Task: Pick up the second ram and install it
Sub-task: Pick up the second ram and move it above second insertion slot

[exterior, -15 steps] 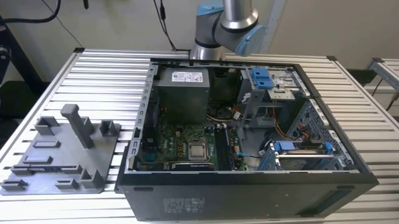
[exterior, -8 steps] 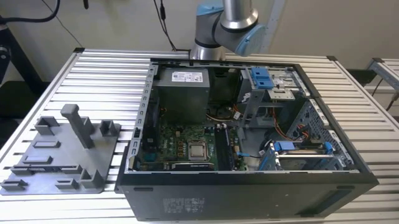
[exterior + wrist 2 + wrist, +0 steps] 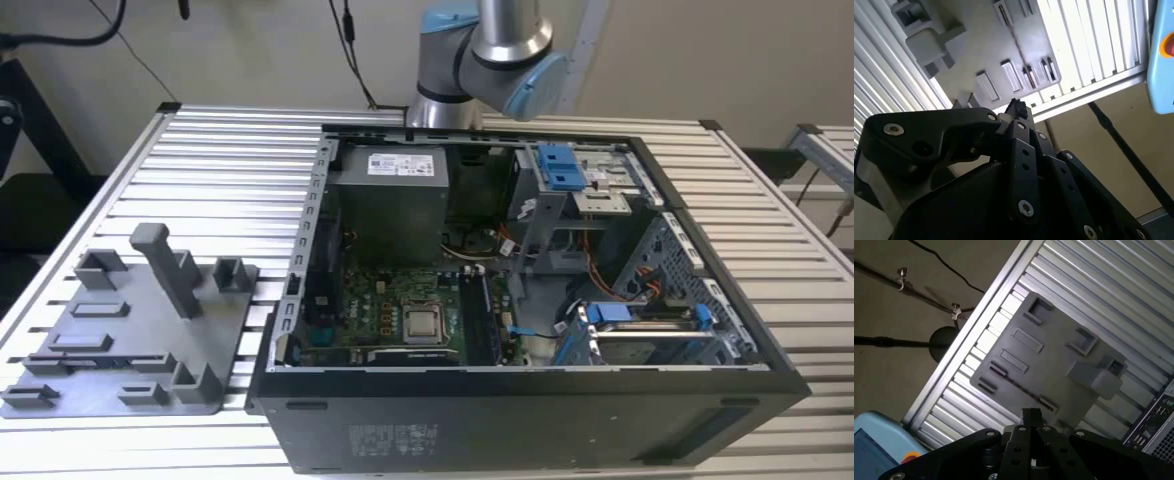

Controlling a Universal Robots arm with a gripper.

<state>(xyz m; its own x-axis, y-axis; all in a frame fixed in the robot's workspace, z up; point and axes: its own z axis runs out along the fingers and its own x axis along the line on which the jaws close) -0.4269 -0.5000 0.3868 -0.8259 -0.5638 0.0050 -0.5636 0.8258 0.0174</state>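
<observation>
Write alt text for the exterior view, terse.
An open black computer case lies on a slatted metal table, its motherboard showing a square silver processor chip, with blue plastic clips nearby. A grey fixture tray sits at the exterior view's left; the robot arm rises beyond the case.

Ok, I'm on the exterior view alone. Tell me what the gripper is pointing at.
Observer: In the first wrist view the gripper points down at the grey fixture tray, near its edge with the row of narrow slots.
Operator: Now tell me what's past the table edge there.
Observer: A light-blue handheld unit with a red button, beyond the edge of the table.
Operator: Give me the floor too.
Observer: A dark stand with thin legs is on the floor, and a black cable runs past it.
</observation>
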